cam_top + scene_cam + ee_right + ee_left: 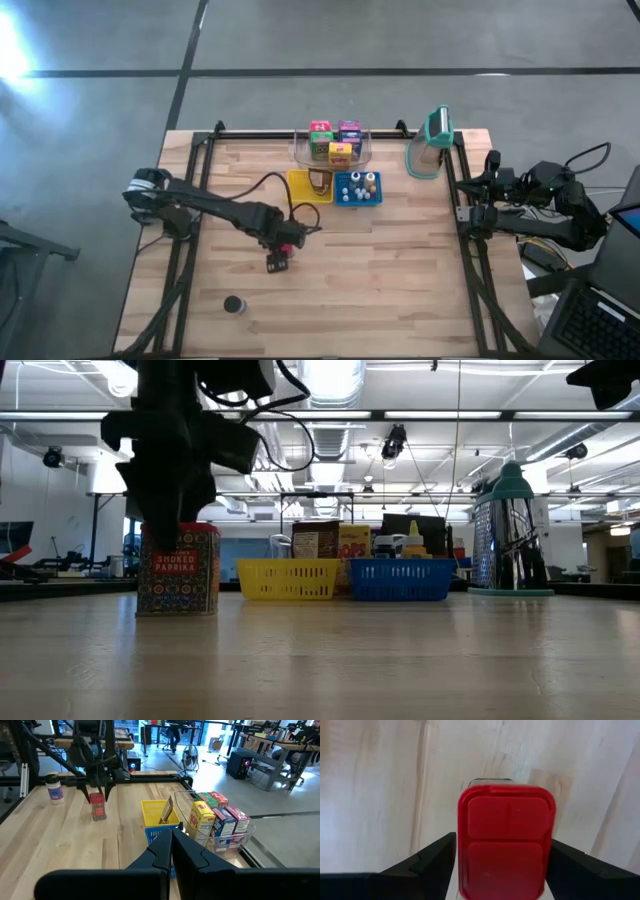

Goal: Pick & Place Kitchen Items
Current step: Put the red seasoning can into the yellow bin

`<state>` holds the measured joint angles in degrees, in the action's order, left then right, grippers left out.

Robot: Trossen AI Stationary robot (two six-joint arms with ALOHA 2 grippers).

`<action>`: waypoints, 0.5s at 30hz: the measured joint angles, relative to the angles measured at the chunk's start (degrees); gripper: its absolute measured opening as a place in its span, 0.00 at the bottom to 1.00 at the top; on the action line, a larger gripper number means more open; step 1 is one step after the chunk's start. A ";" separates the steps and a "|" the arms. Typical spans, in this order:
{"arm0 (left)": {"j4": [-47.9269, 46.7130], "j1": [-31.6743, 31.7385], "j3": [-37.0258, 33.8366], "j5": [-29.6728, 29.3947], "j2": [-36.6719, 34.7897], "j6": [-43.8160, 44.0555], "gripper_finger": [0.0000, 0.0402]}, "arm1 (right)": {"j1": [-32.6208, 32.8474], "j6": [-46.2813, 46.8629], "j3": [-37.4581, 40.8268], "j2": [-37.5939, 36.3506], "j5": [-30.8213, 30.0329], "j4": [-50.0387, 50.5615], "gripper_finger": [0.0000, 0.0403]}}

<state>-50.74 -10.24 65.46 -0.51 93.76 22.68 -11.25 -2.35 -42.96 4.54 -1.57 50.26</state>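
Only the low view reads "Smoked Paprika" on the red-lidded tin standing upright on the table, gripped between the left gripper jaws, while the right gripper jaws are closed.

We are in a robotics lab or workshop: a butcher-block bench in a black metal frame stands on a bare concrete floor; beyond it we see exposed ceiling ducts, strip lights, cluttered workbenches and a floor fan.
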 joint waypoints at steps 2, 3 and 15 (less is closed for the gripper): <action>1.21 0.00 -0.94 0.00 0.01 0.00 0.68 | 0.00 0.00 0.00 0.01 -0.01 -0.02 0.02; 2.04 0.00 -1.37 0.01 0.01 0.00 0.68 | 0.01 0.00 0.00 0.01 0.01 0.00 0.02; 5.44 -0.02 -2.18 -0.03 0.00 -0.33 0.64 | 0.01 0.00 0.00 0.01 0.01 0.00 0.02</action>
<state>-45.30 -10.26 63.28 -0.54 93.76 22.35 -11.25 -2.35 -42.96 4.55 -1.56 50.26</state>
